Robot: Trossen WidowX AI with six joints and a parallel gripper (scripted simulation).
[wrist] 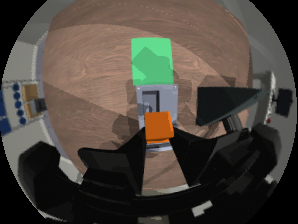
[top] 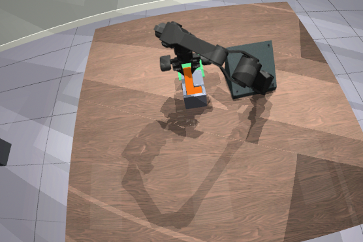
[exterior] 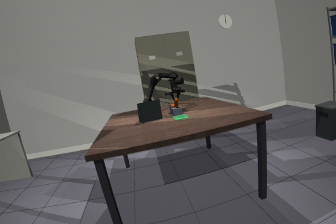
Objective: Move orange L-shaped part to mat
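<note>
My gripper (top: 187, 70) (exterior: 176, 98) (wrist: 156, 128) is shut on the raised end of the orange part (top: 189, 81) (exterior: 176, 102) (wrist: 159, 125). The part hangs steeply tilted over the grey tray (top: 196, 102) (exterior: 176, 112) (wrist: 172, 99), its L-shaped end lowest. In the wrist view the tray's pocket shows partly uncovered beyond the part. Whether the low end still touches the tray is hard to tell. The green mat (top: 202, 71) (exterior: 180, 117) (wrist: 162, 45) lies flat against the tray's far side in the wrist view; the arm hides much of it in the top view.
A dark slab (top: 266, 57) (exterior: 149, 111) (wrist: 222, 100) stands on the wooden table (top: 147, 83) (exterior: 136, 134) (wrist: 90, 65) to one side of the tray, near the arm's base. It rises higher than the tray.
</note>
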